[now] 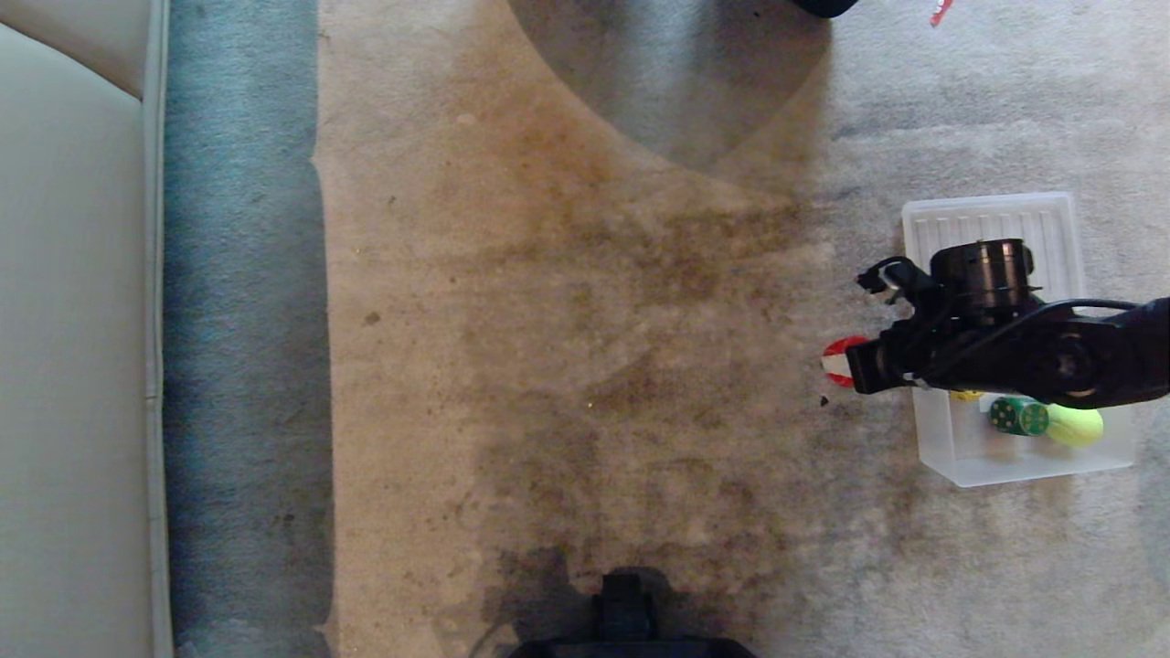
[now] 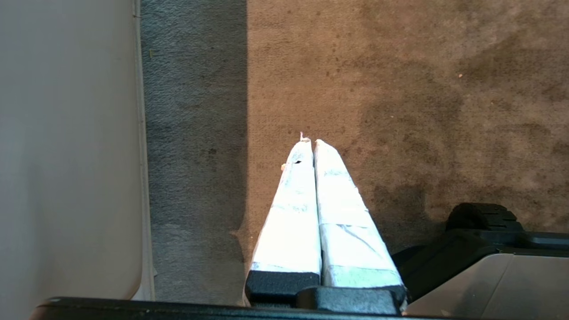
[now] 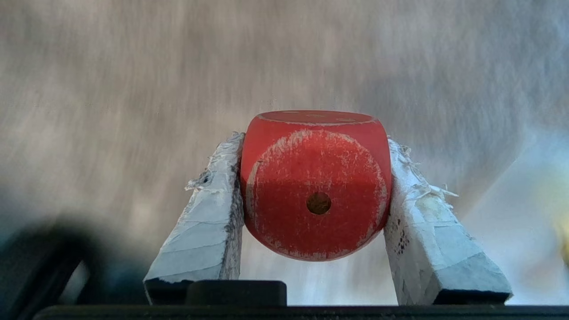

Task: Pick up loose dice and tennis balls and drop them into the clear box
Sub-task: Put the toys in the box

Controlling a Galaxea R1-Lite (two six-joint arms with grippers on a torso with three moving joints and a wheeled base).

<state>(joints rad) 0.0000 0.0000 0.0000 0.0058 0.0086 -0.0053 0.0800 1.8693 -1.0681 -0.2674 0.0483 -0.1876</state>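
- Red die [image 3: 315, 186] sits clamped between the two white-wrapped fingers [image 3: 202, 226] of the right tool [image 3: 311, 200], one finger against each side; the face with a single pip turns toward the wrist camera, and the die is clear of the carpet.
- From the head view, the right tool [image 1: 836, 361] pokes out past the left edge of the clear box [image 1: 951, 457], with only a sliver of the red die [image 1: 836, 347] showing beyond the black arm [image 1: 1051, 352].
- Carpet [image 1: 548, 320], beige and stained, lies beneath the held die, just beside the box rather than over it.
- Inside the clear box lie a green die [image 1: 1016, 417] and a tennis ball [image 1: 1077, 426], touching one another; a bit of yellow [image 1: 965, 396] peeks from under the arm, too hidden to name.
- Beyond the box, partly under the arm, lies a flat ribbed clear lid [image 1: 992, 224].
- Left tool [image 2: 313, 144] hangs parked over the carpet [image 2: 355, 89] near a pale cushioned edge [image 2: 66, 155], its white-wrapped fingers [image 2: 293, 213] pressed together with nothing between them.
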